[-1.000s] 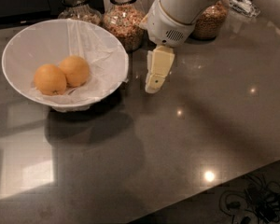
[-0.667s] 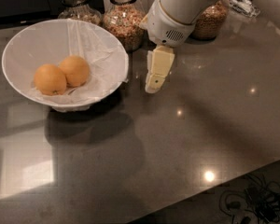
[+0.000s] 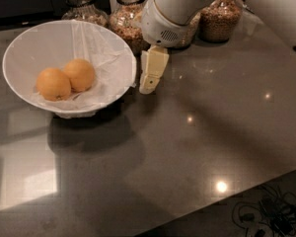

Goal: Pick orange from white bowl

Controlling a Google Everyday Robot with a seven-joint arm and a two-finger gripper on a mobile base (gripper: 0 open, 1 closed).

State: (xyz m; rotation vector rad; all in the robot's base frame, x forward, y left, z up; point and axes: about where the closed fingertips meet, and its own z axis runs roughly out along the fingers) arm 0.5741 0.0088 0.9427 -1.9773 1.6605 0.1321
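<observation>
Pick not yet begun. The orange point(image 3: 79, 74) lies inside the white bowl point(image 3: 19, 53), touching a second orange point(image 3: 53, 84). The gripper point(image 3: 152, 73) hangs outside, just beside the bowl's right rim, holding nothing; whether it is parted or closed cannot be determined. Remaining: reach in, grasp, lift

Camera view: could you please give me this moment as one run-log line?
stage: pre-grasp | gripper: beside white bowl rim, outside it | left orange, right orange: both in bowl, touching, not held

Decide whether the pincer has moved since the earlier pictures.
Yes. The pincer has shifted sideways toward the white bowl, ending up just beside its rim.
</observation>
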